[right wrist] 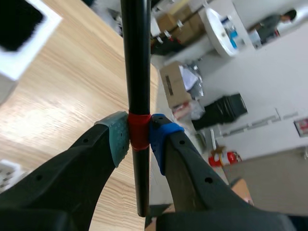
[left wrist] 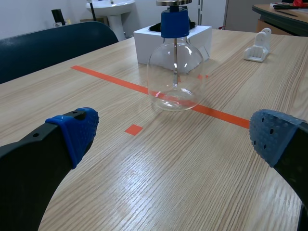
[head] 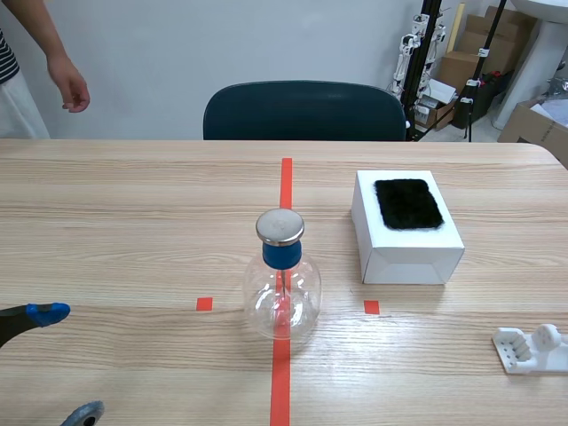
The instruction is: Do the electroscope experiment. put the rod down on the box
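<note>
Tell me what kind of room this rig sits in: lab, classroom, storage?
Probably a robotics lab or workshop, partly used for storage. Signs: a wooden test table marked with orange-red tape and carrying a glass electroscope, cardboard boxes stacked by the back wall, and equipment stands beside them.

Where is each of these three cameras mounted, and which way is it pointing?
Scene view: between the arms, looking across the table at the flask and white box; only tips of the left claw show.
Left wrist view: on the left arm, low, facing the flask; its open claw shows.
Right wrist view: on the right arm, looking past the right claw, shut on the black rod.
Shared: the white box appears in all three.
</note>
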Action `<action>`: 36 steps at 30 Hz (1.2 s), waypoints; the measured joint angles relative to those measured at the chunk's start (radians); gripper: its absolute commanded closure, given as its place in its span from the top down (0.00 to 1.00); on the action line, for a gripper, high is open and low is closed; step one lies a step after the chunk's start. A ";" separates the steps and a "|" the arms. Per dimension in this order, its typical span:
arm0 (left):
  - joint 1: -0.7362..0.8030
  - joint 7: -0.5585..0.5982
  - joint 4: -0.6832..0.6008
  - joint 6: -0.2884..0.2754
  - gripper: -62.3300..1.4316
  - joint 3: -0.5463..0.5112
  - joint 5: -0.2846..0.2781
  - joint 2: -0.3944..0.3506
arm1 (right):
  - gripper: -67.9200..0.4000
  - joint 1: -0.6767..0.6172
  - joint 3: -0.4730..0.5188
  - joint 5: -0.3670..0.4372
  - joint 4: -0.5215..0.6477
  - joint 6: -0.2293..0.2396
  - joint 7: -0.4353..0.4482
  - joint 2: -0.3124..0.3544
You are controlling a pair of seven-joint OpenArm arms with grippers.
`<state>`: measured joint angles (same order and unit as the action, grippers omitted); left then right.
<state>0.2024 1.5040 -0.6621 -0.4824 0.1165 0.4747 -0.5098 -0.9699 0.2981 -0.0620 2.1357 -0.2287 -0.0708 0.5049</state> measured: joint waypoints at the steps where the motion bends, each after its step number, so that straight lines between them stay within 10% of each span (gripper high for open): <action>1: 0.000 0.000 0.000 0.000 1.00 0.000 0.000 0.000 | 0.07 0.029 0.010 0.020 0.000 0.016 -0.039 0.000; 20: 0.000 0.000 0.000 0.000 1.00 0.000 0.000 0.000 | 0.07 0.482 0.010 0.592 -0.166 0.183 -0.727 0.088; 36: 0.000 0.000 0.000 0.000 1.00 0.000 0.000 0.000 | 0.07 0.818 -0.195 0.647 -0.426 0.181 -0.894 0.086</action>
<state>0.2024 1.5040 -0.6621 -0.4824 0.1165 0.4744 -0.5098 -0.1520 0.1028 0.5850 1.7100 -0.0479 -0.9649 0.5907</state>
